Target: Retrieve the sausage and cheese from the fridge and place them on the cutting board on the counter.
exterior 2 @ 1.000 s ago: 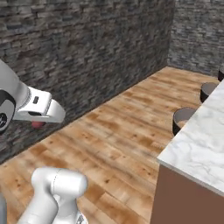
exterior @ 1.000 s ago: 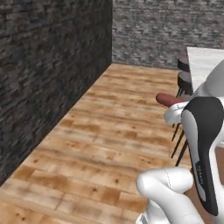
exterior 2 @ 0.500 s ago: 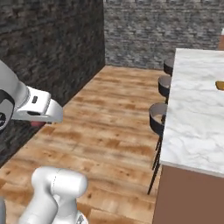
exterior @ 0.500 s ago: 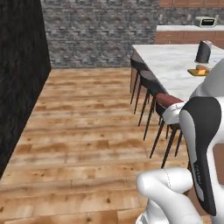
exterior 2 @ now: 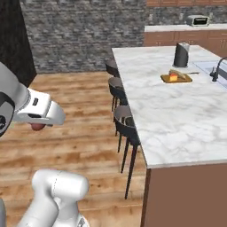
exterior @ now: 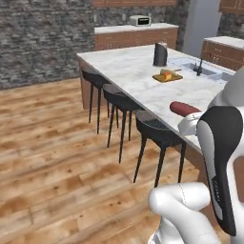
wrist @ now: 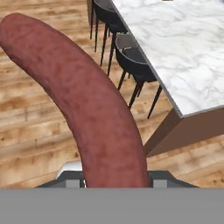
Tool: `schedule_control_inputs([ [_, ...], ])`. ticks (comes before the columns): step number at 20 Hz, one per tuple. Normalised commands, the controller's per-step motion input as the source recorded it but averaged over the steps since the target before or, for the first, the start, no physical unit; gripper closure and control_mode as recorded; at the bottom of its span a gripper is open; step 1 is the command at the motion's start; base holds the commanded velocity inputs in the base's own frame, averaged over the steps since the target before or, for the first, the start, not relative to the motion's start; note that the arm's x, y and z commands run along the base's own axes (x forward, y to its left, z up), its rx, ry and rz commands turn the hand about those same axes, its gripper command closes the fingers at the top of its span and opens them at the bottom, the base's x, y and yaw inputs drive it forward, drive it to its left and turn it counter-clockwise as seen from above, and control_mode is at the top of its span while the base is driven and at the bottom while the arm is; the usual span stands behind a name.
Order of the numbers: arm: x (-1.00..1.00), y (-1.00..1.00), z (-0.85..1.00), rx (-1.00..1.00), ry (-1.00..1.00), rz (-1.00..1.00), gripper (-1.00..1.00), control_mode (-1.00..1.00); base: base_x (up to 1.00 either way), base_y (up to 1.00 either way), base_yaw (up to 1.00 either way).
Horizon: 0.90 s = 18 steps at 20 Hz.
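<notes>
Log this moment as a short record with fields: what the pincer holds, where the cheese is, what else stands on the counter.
pincer: shut on the sausage, whose dark red end juts out beside the arm in the left base view
cheese: yellow block lying on the cutting board
cutting board: on the counter, near the sink
other items on counter: dark upright container behind the board
stools: three dark stools along the counter's near side
task state: cheese placed, sausage not yet on the board
</notes>
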Motion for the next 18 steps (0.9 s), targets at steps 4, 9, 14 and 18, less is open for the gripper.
schedule_control_inputs([
  [4, 0.00, 0.00, 0.00, 0.00, 0.00, 0.00, 1.00, 1.00, 1.00, 0.74, -0.48],
  [9, 0.00, 0.00, 0.00, 0.00, 0.00, 0.00, 1.00, 1.00, 0.97, 0.67, -0.54],
  [14, 0.00, 0.00, 0.00, 0.00, 0.00, 0.00, 1.00, 1.00, 0.73, 0.72, -0.60],
  [18, 0.00, 0.00, 0.00, 0.00, 0.00, 0.00, 1.00, 1.00, 0.33, 0.80, -0.57],
])
